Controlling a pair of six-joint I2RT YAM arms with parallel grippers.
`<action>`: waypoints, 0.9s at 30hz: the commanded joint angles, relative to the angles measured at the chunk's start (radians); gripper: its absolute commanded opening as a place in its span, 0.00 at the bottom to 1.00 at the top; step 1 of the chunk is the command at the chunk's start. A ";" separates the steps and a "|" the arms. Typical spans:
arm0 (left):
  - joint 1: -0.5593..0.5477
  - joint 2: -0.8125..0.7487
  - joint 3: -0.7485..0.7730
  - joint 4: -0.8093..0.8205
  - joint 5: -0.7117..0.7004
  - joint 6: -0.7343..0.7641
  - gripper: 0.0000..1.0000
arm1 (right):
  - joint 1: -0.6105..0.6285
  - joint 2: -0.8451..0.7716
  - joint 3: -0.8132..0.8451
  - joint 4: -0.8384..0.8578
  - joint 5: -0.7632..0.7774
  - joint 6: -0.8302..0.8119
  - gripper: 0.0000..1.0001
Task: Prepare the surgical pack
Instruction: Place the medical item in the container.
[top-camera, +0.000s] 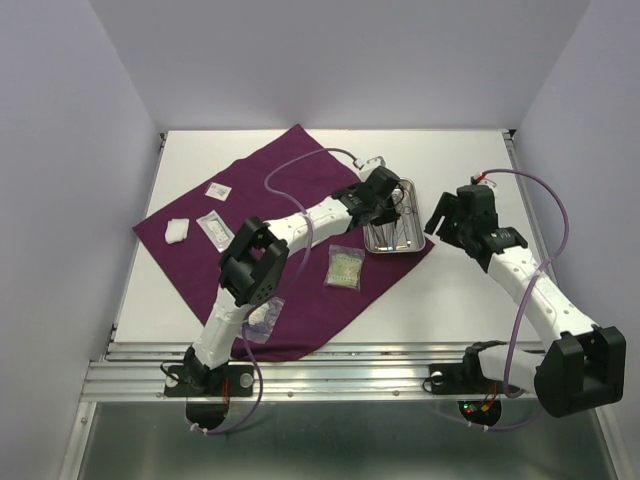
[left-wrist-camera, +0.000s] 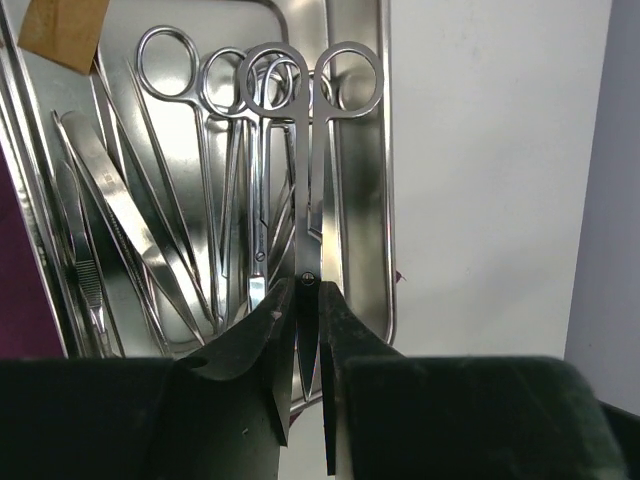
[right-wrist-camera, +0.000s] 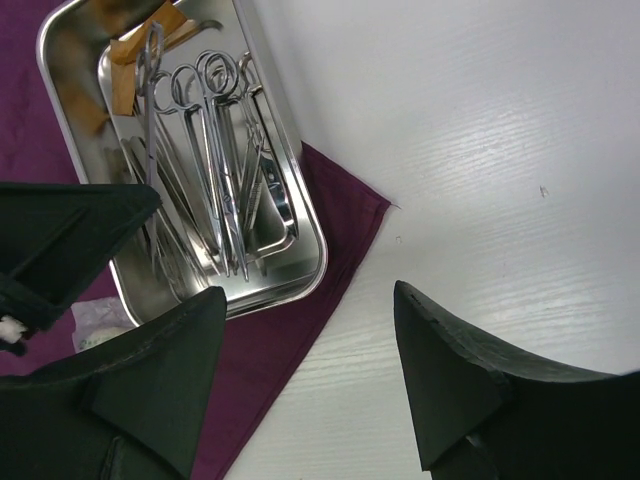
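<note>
Scissors (left-wrist-camera: 311, 170): pinched at the pivot by the narrow left tool (left-wrist-camera: 307, 292), long axis along the steel tray (left-wrist-camera: 386, 200) length; right tool (right-wrist-camera: 308, 300) wide, empty, just right of tray.

Cloth (top-camera: 305, 310) covers the surface's (top-camera: 440, 300) left half; the tray (right-wrist-camera: 280, 288) sits on its right corner, scissors (right-wrist-camera: 222, 170) and tweezers (left-wrist-camera: 113, 198) inside, gauze pad (top-camera: 177, 230) at the left corner, packets (top-camera: 343, 268) between.

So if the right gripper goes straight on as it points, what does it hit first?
Probably the corner of the purple cloth just beside the steel tray; the right gripper is open. Depth is unclear, so the tray's rim could come first.
</note>
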 joint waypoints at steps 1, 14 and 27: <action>-0.015 -0.005 -0.002 0.070 -0.009 -0.069 0.00 | -0.004 -0.024 0.003 0.020 0.033 0.005 0.73; -0.016 0.056 0.038 0.064 0.079 -0.071 0.59 | -0.004 -0.015 0.000 0.020 0.024 0.008 0.73; 0.073 -0.214 -0.066 -0.068 -0.042 0.087 0.52 | -0.004 0.001 -0.006 0.020 -0.008 0.003 0.73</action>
